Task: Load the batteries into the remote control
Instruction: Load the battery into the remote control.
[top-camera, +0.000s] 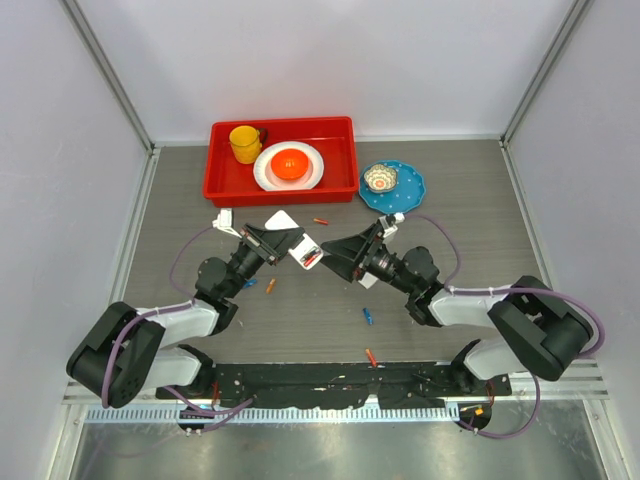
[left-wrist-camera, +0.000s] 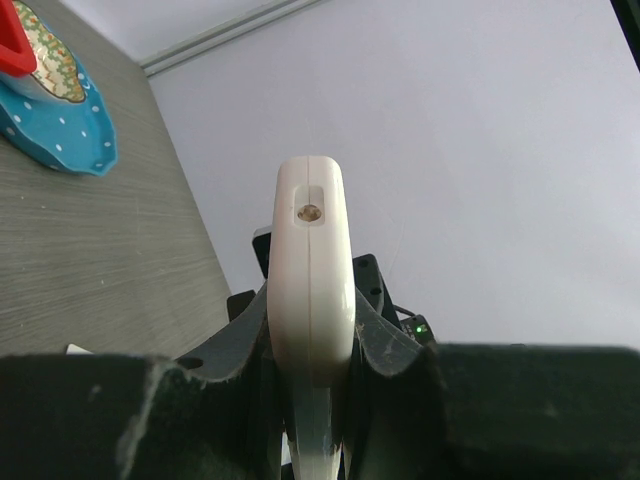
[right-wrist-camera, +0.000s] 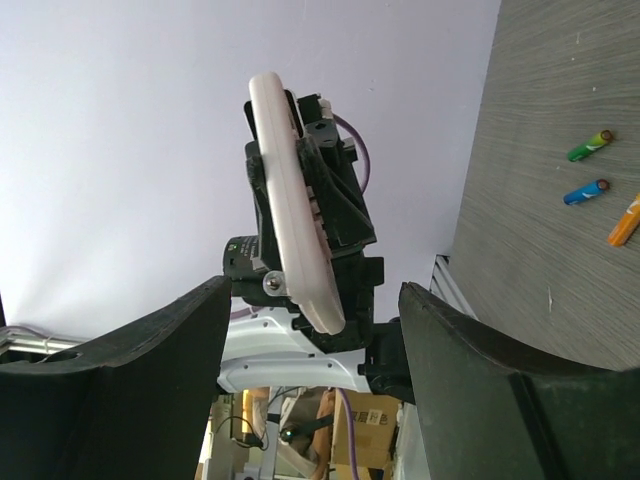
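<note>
My left gripper (top-camera: 298, 246) is shut on the white remote control (top-camera: 308, 252) and holds it above the table's middle. In the left wrist view the remote control (left-wrist-camera: 312, 260) stands edge-on between the fingers of the left gripper (left-wrist-camera: 312, 335). My right gripper (top-camera: 332, 250) faces it, open and holding nothing. In the right wrist view the remote control (right-wrist-camera: 292, 200) stands just ahead of the wide jaws of the right gripper (right-wrist-camera: 315, 300). Batteries lie loose on the table: orange (top-camera: 270, 285), blue (top-camera: 368, 316), red (top-camera: 372, 357). More batteries show as green (right-wrist-camera: 590, 145) and blue (right-wrist-camera: 585, 191).
A red tray (top-camera: 222, 185) at the back holds a yellow cup (top-camera: 245, 143) and a white plate with an orange bowl (top-camera: 290, 165). A blue plate (top-camera: 408, 190) with a small bowl stands right of it. White flat pieces (top-camera: 283, 218) are mounts on the grippers.
</note>
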